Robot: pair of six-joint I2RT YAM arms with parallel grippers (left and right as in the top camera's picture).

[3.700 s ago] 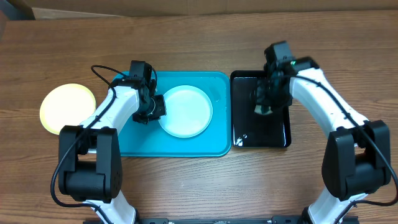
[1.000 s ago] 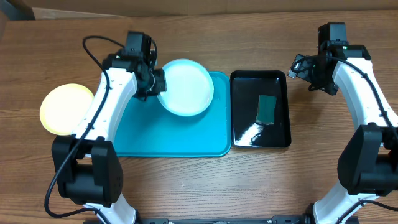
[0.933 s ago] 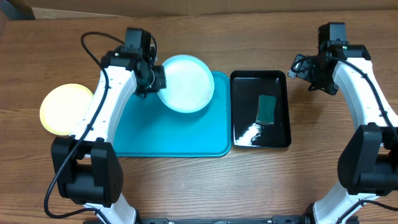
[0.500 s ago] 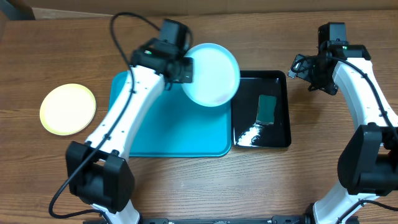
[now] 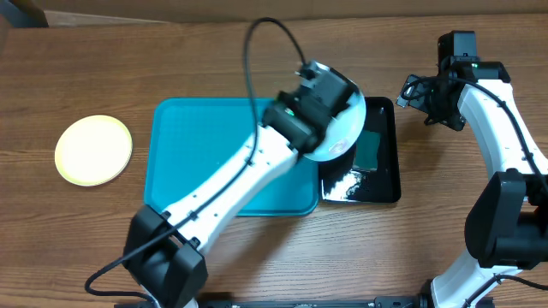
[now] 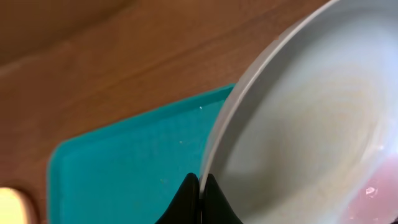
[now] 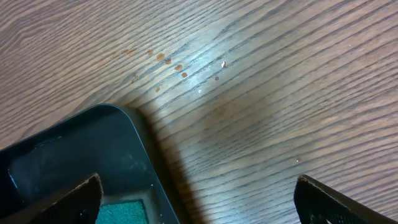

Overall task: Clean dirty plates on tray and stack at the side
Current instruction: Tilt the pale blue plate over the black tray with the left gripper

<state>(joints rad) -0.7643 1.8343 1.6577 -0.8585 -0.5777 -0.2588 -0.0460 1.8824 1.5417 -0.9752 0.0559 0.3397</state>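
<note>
Step in hand: moving a plate to the black tray. The left gripper [image 6: 199, 186] is clamped on the rim of the pale plate [image 5: 347, 130], aloft over the left edge of the black tray. The right gripper [image 7: 198, 199], farther right of the tray, stands wide and empty. Next the plate probably goes down into the black tray.

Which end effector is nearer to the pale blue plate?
Left. The left end effector is shut on the rim of the pale blue plate; the right end effector hangs open, apart, beyond the black tray.

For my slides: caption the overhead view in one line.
Left hand grips a pale plate by its rim above the edge of the black tray; right hand hovers open.
</note>
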